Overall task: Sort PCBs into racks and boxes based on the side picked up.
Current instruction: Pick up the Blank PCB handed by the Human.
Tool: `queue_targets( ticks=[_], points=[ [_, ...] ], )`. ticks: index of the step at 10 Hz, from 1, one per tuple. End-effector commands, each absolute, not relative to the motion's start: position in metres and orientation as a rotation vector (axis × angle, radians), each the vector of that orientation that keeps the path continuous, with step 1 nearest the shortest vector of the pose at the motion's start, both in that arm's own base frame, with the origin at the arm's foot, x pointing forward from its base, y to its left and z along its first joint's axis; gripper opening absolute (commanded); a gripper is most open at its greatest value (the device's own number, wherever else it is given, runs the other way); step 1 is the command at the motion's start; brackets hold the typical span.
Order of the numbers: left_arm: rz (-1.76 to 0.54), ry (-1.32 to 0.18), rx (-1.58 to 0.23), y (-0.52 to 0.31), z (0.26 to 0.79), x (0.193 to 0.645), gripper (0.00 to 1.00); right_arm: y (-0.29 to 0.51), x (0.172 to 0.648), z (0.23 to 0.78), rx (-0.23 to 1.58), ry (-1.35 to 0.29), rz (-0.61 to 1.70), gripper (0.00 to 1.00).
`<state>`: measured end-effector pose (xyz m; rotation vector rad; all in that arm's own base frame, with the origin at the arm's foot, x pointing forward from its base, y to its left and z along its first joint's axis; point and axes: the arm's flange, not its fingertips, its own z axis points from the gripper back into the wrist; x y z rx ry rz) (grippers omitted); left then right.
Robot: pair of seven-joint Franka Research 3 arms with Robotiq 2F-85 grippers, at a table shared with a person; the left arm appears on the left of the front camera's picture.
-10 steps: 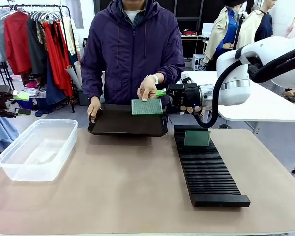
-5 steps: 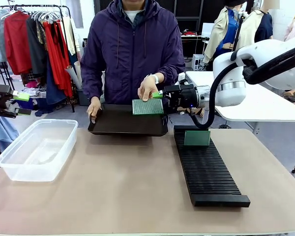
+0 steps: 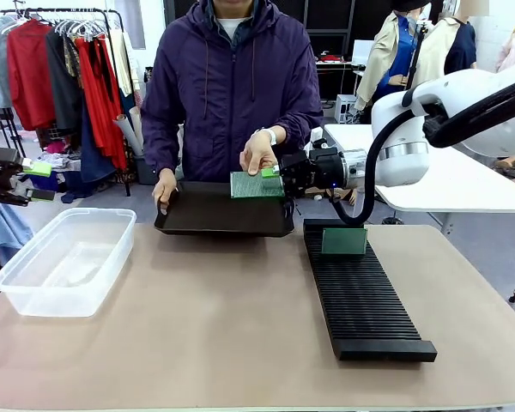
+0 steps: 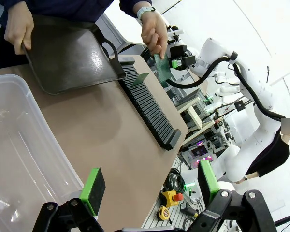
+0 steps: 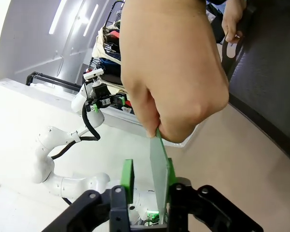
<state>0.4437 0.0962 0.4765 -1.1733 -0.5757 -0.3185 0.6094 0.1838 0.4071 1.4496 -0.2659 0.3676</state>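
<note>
Here a person's hand (image 3: 257,154) pinches the top edge of a thin, flat green PCB (image 3: 256,184), holding it upright over one end of a smooth dark tray (image 3: 223,215). The person's other hand (image 3: 163,187) grips the handle at the tray's opposite end. The right gripper (image 5: 147,176) straddles the board's edge with its jaws slightly spread, one green pad against the board and the other just clear. A second PCB (image 3: 343,241) stands in the far slots of the long black ribbed rack (image 3: 360,292). The left gripper (image 4: 150,186) hangs wide apart near the clear, round-cornered plastic box (image 3: 64,262).
</note>
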Motion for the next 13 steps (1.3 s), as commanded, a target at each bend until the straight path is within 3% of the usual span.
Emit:
queue_targets(
  ticks=[1,13],
  points=[
    [-0.32,-0.58,-1.174,0.096,0.478,0.443,1.0,0.191,0.618,0.412,1.473,-0.236,0.337,0.0],
    [-0.32,-0.58,-1.174,0.096,0.478,0.443,1.0,0.188,0.612,0.401,1.463,-0.227,0.344,0.0]
  ],
)
